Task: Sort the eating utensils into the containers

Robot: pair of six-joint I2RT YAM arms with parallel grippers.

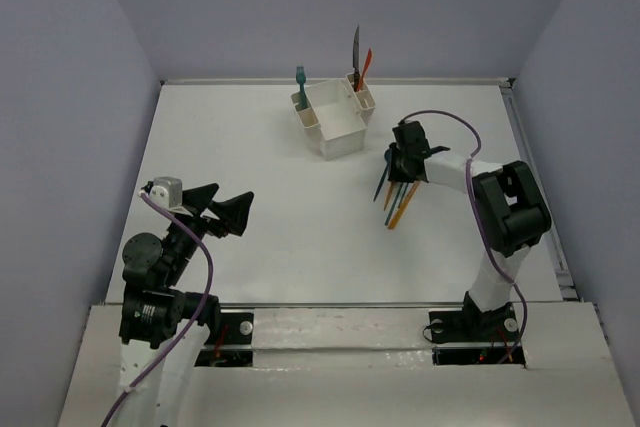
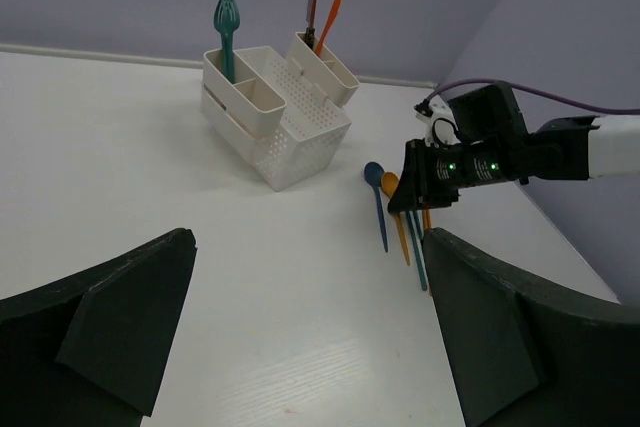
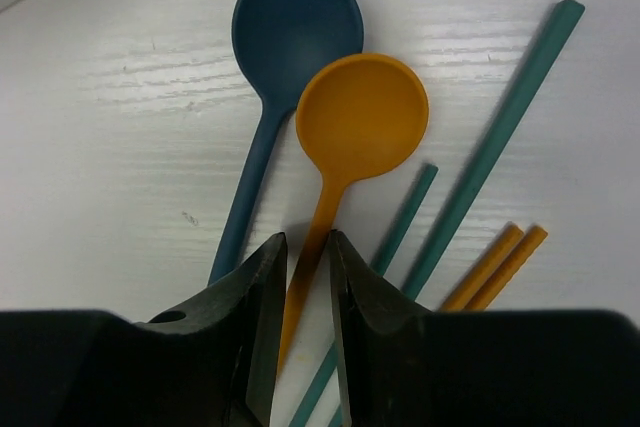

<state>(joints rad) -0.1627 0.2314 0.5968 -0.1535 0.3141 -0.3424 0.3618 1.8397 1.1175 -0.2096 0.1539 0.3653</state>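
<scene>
We see the orange spoon (image 3: 362,117) lying on the white desk (image 1: 250,147) to the right of the caddy, with the right gripper (image 3: 307,245) over its handle. The jaws are open around the handle just below the bowl. The spoon's bowl overlaps the lower edge of the blue spoon (image 3: 297,22), which lies just beside it on the left. To its right we find two teal sticks (image 3: 500,137) and two orange sticks (image 3: 500,262), all slanting the same way.

Farther back stands the white plastic caddy (image 1: 340,142). A teal fork (image 1: 300,82) is upright in its left slot. A dark-handled steel knife (image 1: 354,52) and an orange plastic knife (image 1: 365,65) share the right slot.

The left gripper (image 1: 222,205) hangs well apart over the desk's near left, jaws spread and holding nothing.
</scene>
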